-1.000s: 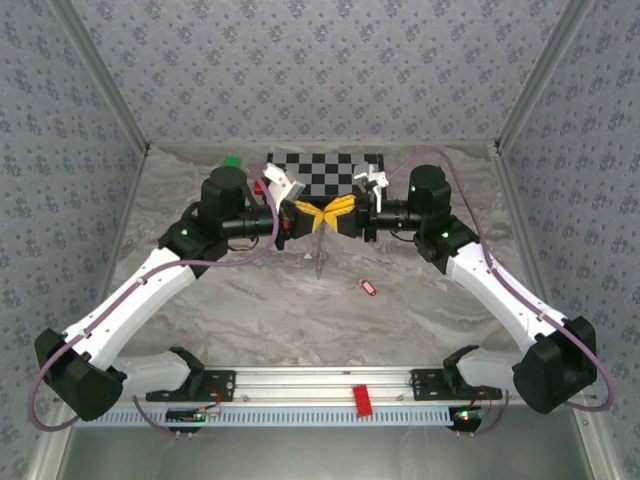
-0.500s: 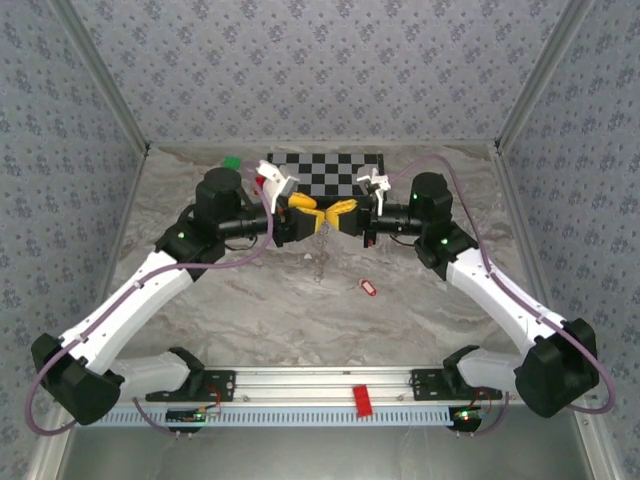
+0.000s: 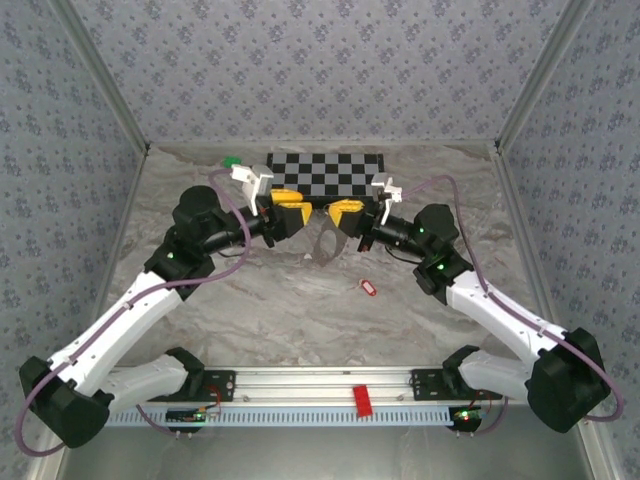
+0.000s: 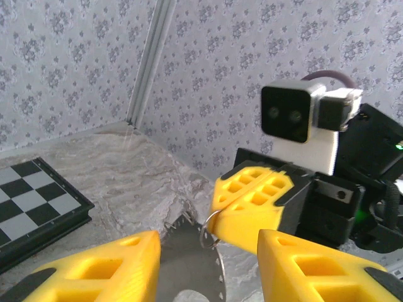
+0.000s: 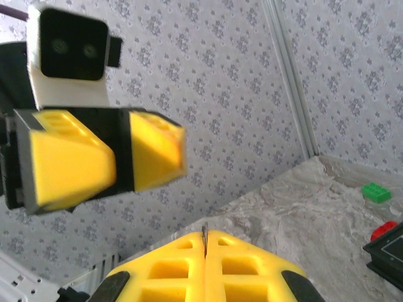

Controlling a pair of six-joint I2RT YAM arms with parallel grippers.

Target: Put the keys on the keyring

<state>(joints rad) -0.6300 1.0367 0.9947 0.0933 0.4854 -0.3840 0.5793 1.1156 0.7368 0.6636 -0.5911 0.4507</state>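
Dangling thin grey keyring (image 3: 326, 244); semi-transparent

Chessboard (image 3: 325, 170): black-and-white, lying flat at the far middle of the marbled grey tabletop (image 3: 250, 300).
Green block (image 3: 231, 161): near the board's far left corner.
Red block (image 5: 384, 229): just beside the board's edge.
Small red piece (image 3: 362, 399): on the near-edge rail (image 3: 300, 380).
Walls (image 3: 320, 70): floral-patterned.

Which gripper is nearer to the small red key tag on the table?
Right. The right gripper hangs behind the small red key tag; the left gripper is farther to its left.
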